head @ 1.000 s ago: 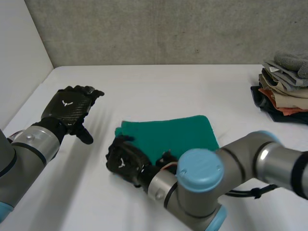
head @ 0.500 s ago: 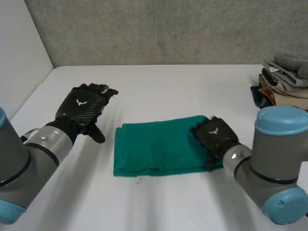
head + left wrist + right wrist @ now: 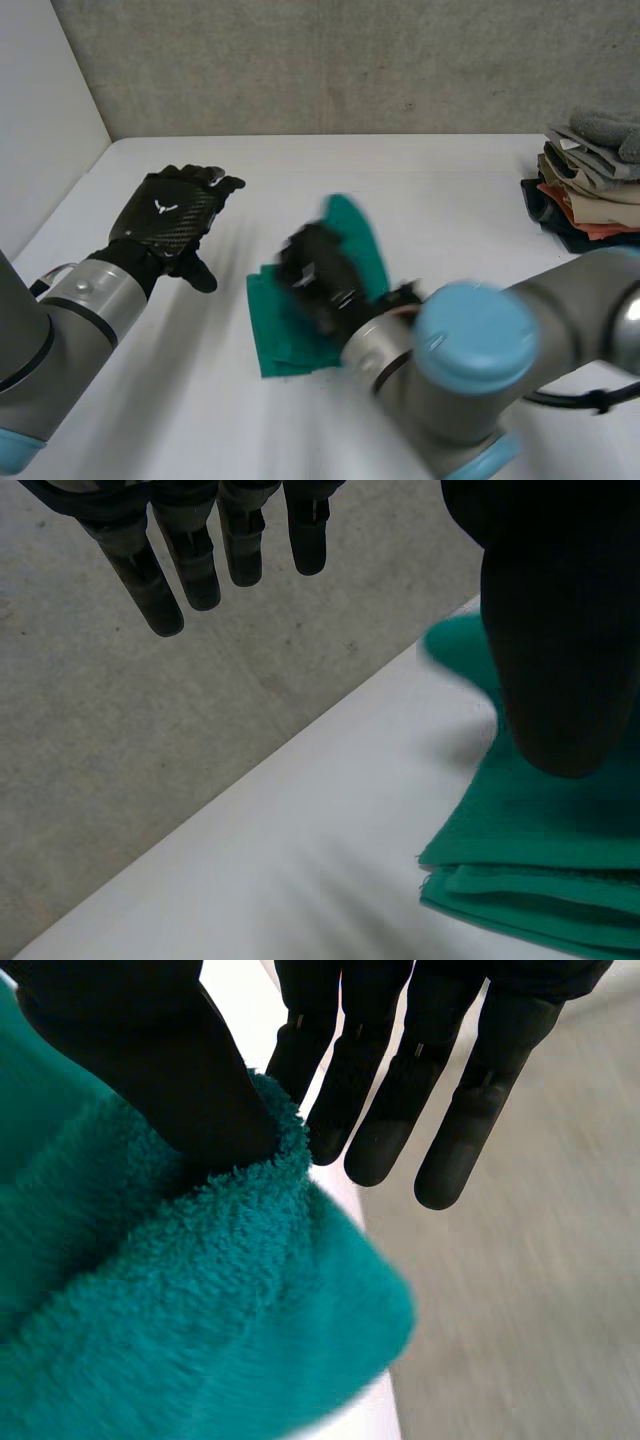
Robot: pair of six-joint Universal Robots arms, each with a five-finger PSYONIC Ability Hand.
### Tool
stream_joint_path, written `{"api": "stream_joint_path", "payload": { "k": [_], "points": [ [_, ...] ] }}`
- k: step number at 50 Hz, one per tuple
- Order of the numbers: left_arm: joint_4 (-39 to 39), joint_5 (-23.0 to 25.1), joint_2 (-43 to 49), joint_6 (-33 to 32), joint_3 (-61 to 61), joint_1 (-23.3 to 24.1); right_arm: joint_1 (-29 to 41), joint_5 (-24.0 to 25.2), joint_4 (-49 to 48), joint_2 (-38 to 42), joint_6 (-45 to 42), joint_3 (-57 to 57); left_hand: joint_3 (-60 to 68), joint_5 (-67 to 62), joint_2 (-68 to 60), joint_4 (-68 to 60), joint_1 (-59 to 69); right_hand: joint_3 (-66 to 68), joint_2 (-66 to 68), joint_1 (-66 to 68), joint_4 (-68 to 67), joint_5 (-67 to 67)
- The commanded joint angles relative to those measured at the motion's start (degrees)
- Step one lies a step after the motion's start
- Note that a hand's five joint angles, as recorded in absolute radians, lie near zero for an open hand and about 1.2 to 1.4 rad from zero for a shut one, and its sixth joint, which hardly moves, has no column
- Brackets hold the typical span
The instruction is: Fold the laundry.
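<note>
A green towel (image 3: 283, 335) lies folded on the white table (image 3: 420, 190) in the head view. My right hand (image 3: 316, 276) is over its middle and shut on one end of it, which stands lifted off the table (image 3: 356, 236). In the right wrist view the thumb (image 3: 150, 1055) pinches the towel's fuzzy edge (image 3: 190, 1310) against the straight fingers (image 3: 390, 1090). My left hand (image 3: 172, 214) hovers open to the left of the towel, apart from it. In the left wrist view its fingers (image 3: 195, 550) are straight, with the layered towel (image 3: 540, 855) under its thumb (image 3: 560, 630).
A stack of folded clothes (image 3: 590, 180) sits at the table's far right edge. A grey wall (image 3: 320, 60) runs along the back, and a white side wall (image 3: 40, 130) stands at the left. My right arm (image 3: 470, 370) reaches across the near middle of the table.
My right hand has swung from the towel's right end toward the left, carrying that end up and over the rest. The left hand has hardly moved.
</note>
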State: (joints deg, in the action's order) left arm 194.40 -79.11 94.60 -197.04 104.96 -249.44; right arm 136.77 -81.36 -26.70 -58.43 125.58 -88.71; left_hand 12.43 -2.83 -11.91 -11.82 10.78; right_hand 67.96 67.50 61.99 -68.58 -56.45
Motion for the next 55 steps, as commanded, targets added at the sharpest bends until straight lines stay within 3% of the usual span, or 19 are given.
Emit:
{"api": "stream_joint_path", "payload": {
  "k": [1, 3, 4, 5, 7, 12, 16, 17, 20, 22, 29, 32, 39, 44, 52, 55],
  "points": [
    [0.02, -0.17, -0.12, 0.08, 0.43, -0.52, 4.21, 5.95, 0.68, 7.02, 0.81, 1.96, -1.55, 1.94, 1.02, 0.93, 0.11, 3.53, 3.99, 9.49, -2.91, -5.04],
    [0.11, -0.69, -0.12, 0.69, -0.01, -0.61, 3.77, 6.39, 0.77, 6.40, 4.22, 1.96, -1.38, 1.77, 0.85, 0.76, 0.28, -2.82, -2.37, 3.14, 3.44, 1.32],
    [0.19, -1.13, -0.12, 1.04, -0.27, -0.61, 3.68, 6.39, 0.77, 6.14, 5.89, 1.88, -1.21, 1.61, 0.68, 0.60, 0.45, -12.36, -11.90, -6.40, 12.98, 10.85],
    [0.19, -1.66, -0.12, 1.48, -0.54, -0.61, 3.42, 6.04, 0.95, 5.35, 10.52, 1.87, -1.21, 1.61, 0.68, 0.60, 0.45, -40.60, -40.14, -34.63, 41.22, 39.09],
    [0.46, -3.24, -0.03, 3.59, -1.50, -0.44, 2.19, 5.60, 0.95, 3.69, 16.34, 1.70, -1.21, 1.61, 0.68, 0.60, 0.45, -55.65, -55.19, -49.68, 56.26, 54.14],
    [0.37, -4.56, 2.16, 7.20, -5.98, 0.97, -6.77, 3.58, 3.14, -4.57, 35.06, 1.00, -1.21, 1.61, 0.68, 0.60, 0.45, -57.96, -57.50, -51.99, 58.58, 56.45],
    [0.02, -4.91, 8.40, 9.48, -11.16, 6.75, -12.13, 3.14, 10.77, -8.10, 44.92, 2.40, -1.21, 1.61, 0.68, 0.60, 0.45, -57.96, -57.50, -51.99, 58.58, 56.45],
    [-0.33, -5.52, 11.28, 10.01, -13.61, 9.99, -13.27, 3.22, 14.27, -7.93, 46.76, 3.88, -1.04, 1.44, 0.52, 0.43, 0.61, -57.96, -57.50, -51.99, 58.58, 56.45],
    [-1.38, -7.72, 15.69, 10.19, -16.88, 14.40, -13.99, 2.96, 19.47, -6.96, 48.01, 6.79, -0.20, 0.60, -0.32, -0.41, 1.45, -57.96, -57.50, -51.99, 58.58, 56.45],
    [-3.05, -12.02, 19.73, 10.28, -19.69, 17.05, -14.34, 3.22, 24.22, -3.55, 48.01, 9.51, -0.03, 0.43, -0.49, -0.58, 1.63, -57.96, -57.50, -51.99, 58.58, 56.45],
    [-9.64, -27.22, 30.72, 10.28, -24.18, 20.83, -14.34, 4.71, 33.72, 6.65, 47.92, 18.30, -1.04, 1.44, 0.51, 0.43, 0.62, -57.96, -57.50, -51.99, 58.58, 56.45],
    [-11.05, -28.73, 32.31, 9.93, -23.92, 21.54, -14.25, 4.81, 35.04, 10.08, 47.40, 20.32, -0.87, 1.27, 0.35, 0.26, 0.78, -57.96, -57.50, -51.99, 58.58, 56.45],
    [-12.02, -28.82, 32.14, 9.66, -21.37, 20.49, -13.99, 3.23, 35.40, 13.26, 40.11, 22.00, -0.54, 0.93, 0.01, -0.08, 1.12, -57.04, -56.58, -51.07, 57.66, 55.53],
    [-12.02, -27.51, 27.85, 7.30, -21.37, 18.46, -13.72, -3.00, 34.00, 8.53, 33.25, 21.31, 0.14, 0.26, -0.66, -0.75, 1.80, -56.19, -55.73, -50.23, 56.81, 54.68],
    [-11.58, -13.11, 19.40, 1.93, -27.08, 14.51, -9.60, -5.39, 19.07, -1.85, 32.01, 7.43, -0.20, 0.59, -0.33, -0.41, 1.46, -57.03, -56.57, -51.07, 57.65, 55.52],
    [-12.28, -4.85, 17.82, 2.10, -30.59, 13.45, -7.49, -4.78, 13.53, -4.58, 31.66, 0.40, 0.80, -0.41, -1.33, -1.42, 2.46, -57.20, -56.74, -51.24, 57.82, 55.69]
  ]
}}
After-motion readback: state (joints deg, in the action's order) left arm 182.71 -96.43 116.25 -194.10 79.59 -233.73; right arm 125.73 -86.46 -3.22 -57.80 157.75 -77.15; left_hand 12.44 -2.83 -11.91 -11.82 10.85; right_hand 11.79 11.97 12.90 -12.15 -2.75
